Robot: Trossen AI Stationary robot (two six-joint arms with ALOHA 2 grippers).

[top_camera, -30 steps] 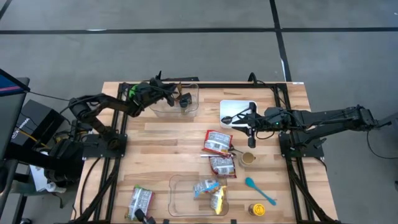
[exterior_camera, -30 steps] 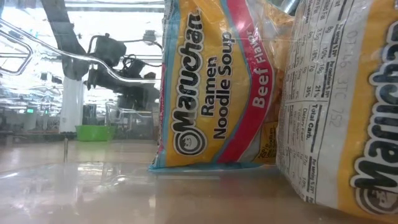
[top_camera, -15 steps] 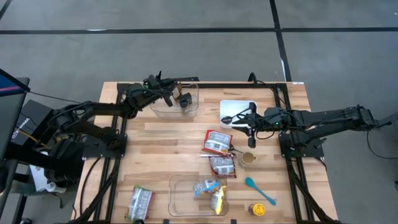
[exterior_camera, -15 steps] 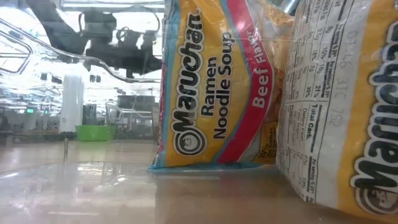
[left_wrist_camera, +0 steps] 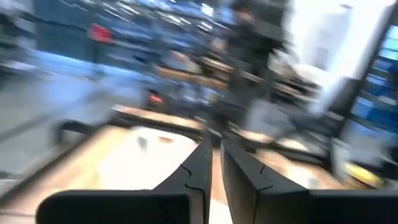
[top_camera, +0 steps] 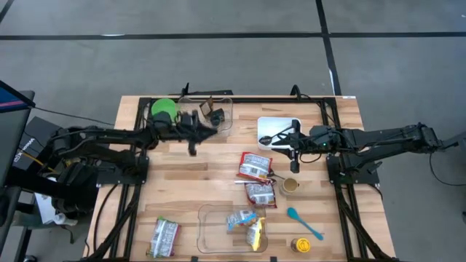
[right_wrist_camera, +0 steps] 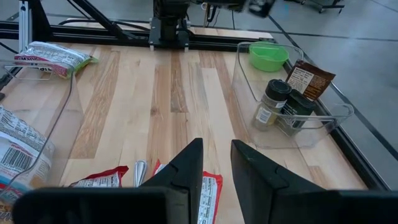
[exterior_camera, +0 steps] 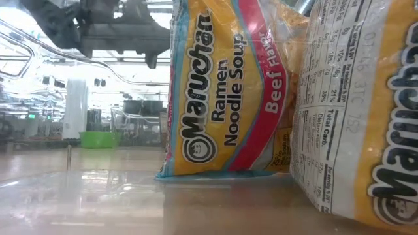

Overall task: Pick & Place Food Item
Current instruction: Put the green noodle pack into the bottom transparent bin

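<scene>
Two arms: the left gripper, seemingly empty, fingers nearly closed; the right gripper, narrowly parted, holding nothing.
Target bearing: ramen packets are lying between both, nearer the right, long axes toward the near clear bin.

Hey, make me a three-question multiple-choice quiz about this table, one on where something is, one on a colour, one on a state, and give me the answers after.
1. Where is the green bowl?
A. Far left part of the table, beside the clear bin
B. On the white tray
C. Next to the blue spoon

2. What colour is the spoon near the table's front right?
A. Red
B. Blue
C. Black

3. How do the left gripper's fingers stand?
A. Spread wide
B. Shut on a ramen packet
C. Close together, holding nothing

Answers:
1. A, the high view shows the bowl at the far left, just outside the bin.
2. B, it shows light blue from above.
3. C, the left wrist view shows only a narrow gap between the fingers and nothing in it.
</scene>
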